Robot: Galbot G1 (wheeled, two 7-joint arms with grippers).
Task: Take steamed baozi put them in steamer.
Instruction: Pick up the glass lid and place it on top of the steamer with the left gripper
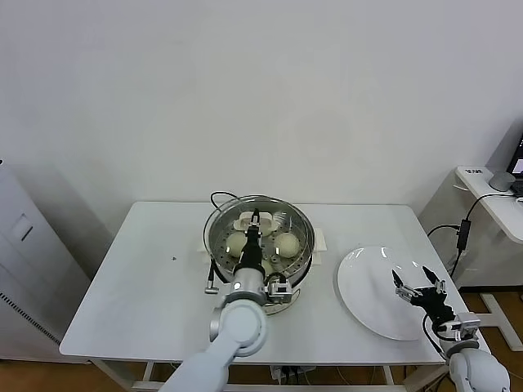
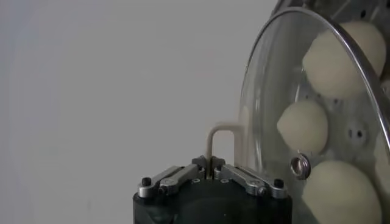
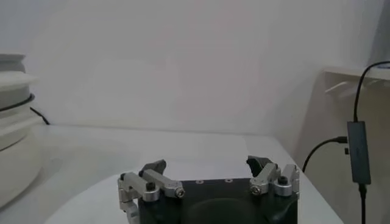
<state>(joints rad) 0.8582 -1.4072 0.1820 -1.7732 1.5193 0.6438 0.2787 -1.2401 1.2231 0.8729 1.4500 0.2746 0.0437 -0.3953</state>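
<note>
The steel steamer (image 1: 299, 263) stands mid-table on its white base. Three cream-white baozi (image 1: 236, 242) show inside it; a fourth I cannot make out. My left gripper (image 1: 256, 224) is shut on the white handle (image 2: 222, 130) of the round glass lid (image 2: 268, 91) and holds the lid over the steamer's mouth. Through the glass in the left wrist view I see baozi (image 2: 303, 126). My right gripper (image 1: 419, 288) is open and empty over the flat white plate (image 1: 368, 286), which holds no bun. It also shows open in the right wrist view (image 3: 207, 165).
A black cord (image 1: 219, 196) loops behind the steamer. A white side desk (image 1: 490, 192) with a hanging cable and adapter (image 1: 464, 233) stands to the right of the table. A grey cabinet (image 1: 24, 245) stands to the left.
</note>
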